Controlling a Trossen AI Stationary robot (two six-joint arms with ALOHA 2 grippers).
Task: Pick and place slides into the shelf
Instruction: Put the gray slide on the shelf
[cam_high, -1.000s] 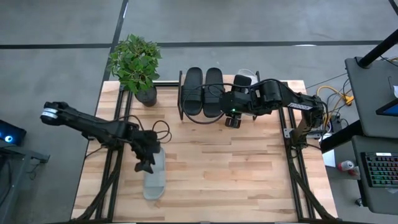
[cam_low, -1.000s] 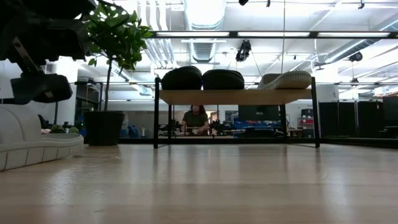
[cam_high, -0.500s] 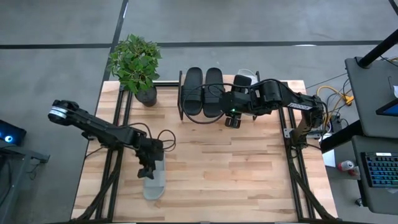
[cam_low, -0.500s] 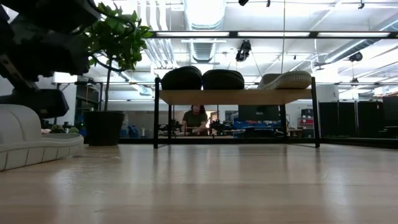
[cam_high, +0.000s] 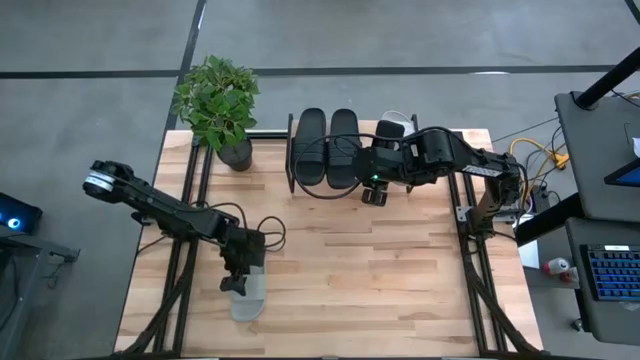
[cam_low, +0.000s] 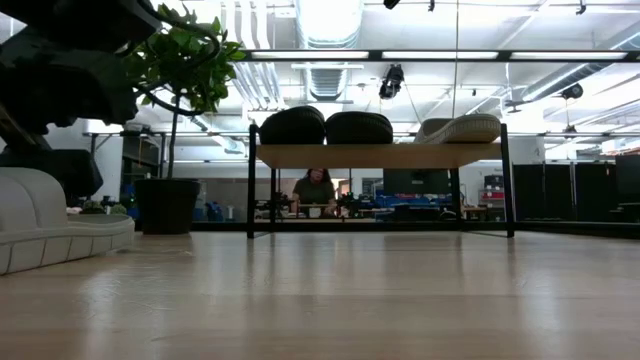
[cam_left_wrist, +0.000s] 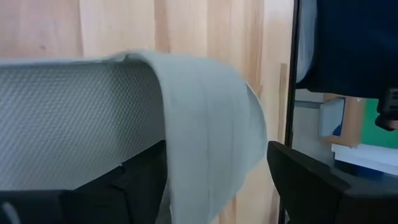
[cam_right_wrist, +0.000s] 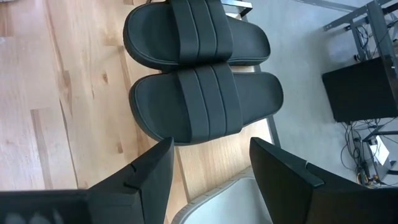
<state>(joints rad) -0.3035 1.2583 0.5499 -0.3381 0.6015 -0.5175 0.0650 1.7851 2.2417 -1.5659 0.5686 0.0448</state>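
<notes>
**Left gripper straddling the strap of the last pale slide**

The left arm (cam_high: 160, 205) reaches in from the table's left edge, stretched low across the wood toward the near-left part of the table, with its wrist bent down at the end. The left gripper (cam_high: 237, 280) sits on the pale slide (cam_high: 248, 295) that lies flat on the table (cam_high: 380, 270), well apart from the shelf. In the left wrist view the fingers (cam_left_wrist: 311, 186) are spread wide, one on each side of the slide's strap (cam_left_wrist: 205, 137); one finger goes under the strap's arch, the other stands outside it. Whether either pad touches the strap cannot be told. In the low view the slide's sole rests on the table at the far left of the picture.

The right arm (cam_high: 470, 165) comes in from the table's right edge, folded back, its gripper (cam_high: 375, 190) hovering at the shelf's front edge. Its fingers (cam_right_wrist: 146, 177) are apart and hold nothing.

The shelf (cam_low: 380, 155) stands at the table's far edge, beside a potted plant (cam_high: 220, 105). On its plank lie two black slides (cam_high: 325, 145) side by side, and a second pale slide (cam_low: 460, 128) at its right end.
</notes>
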